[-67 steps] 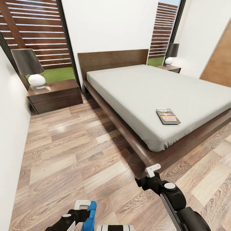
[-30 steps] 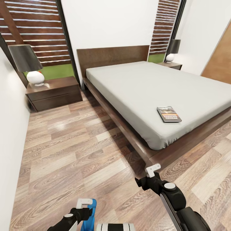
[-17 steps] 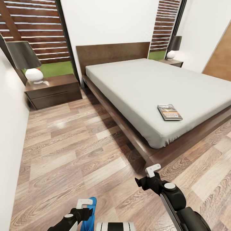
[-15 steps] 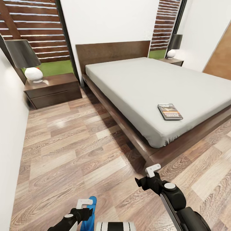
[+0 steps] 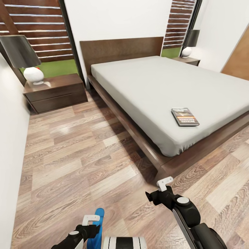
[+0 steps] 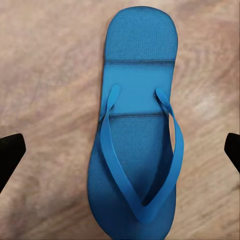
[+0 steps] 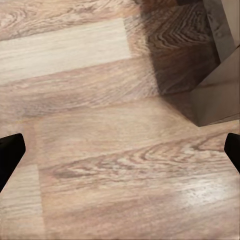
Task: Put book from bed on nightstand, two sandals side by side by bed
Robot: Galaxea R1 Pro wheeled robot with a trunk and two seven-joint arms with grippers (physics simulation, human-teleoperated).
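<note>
Lying untouched on the bed (image 5: 207, 90), the book (image 5: 185, 117) is awaiting transfer; one sandal (image 6: 137, 135) is lying beneath the released left hand (image 6: 120, 150); right hand (image 7: 120, 150) released too.

View tilted down; sandal (image 5: 99, 221) higher in frame

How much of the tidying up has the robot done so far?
Nothing looks finished. The book lies on the bed, not on a nightstand. One blue sandal lies flat on the floor under the open left gripper, not gripped. Left: place both sandals by the bed and move the book.
</note>
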